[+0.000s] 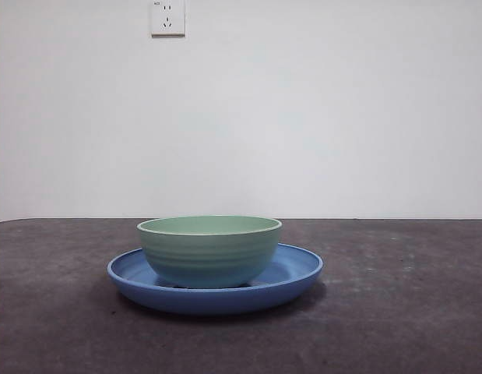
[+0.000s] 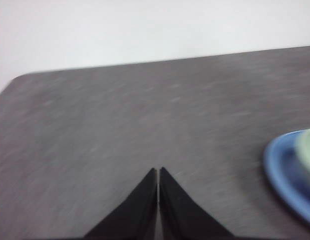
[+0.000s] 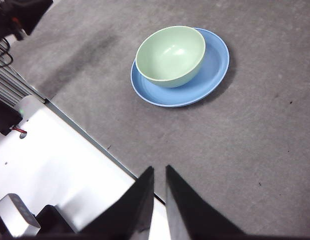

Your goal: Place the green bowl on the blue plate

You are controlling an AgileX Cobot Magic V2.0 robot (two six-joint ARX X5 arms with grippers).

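The green bowl [image 1: 209, 253] stands upright on the blue plate [image 1: 295, 273] in the middle of the dark table, a little off the plate's centre. No gripper shows in the front view. In the right wrist view the bowl [image 3: 170, 55] and plate [image 3: 215, 70] lie far from my right gripper [image 3: 159, 169], whose jaws are nearly together and hold nothing. In the left wrist view my left gripper [image 2: 158, 171] is shut and empty above the table, with the plate [image 2: 282, 170] and the bowl [image 2: 309, 150] at the picture's edge.
A white wall with a socket [image 1: 167, 17] stands behind the table. In the right wrist view a white robot base [image 3: 59, 160] with cables [image 3: 4, 65] borders the table's edge.
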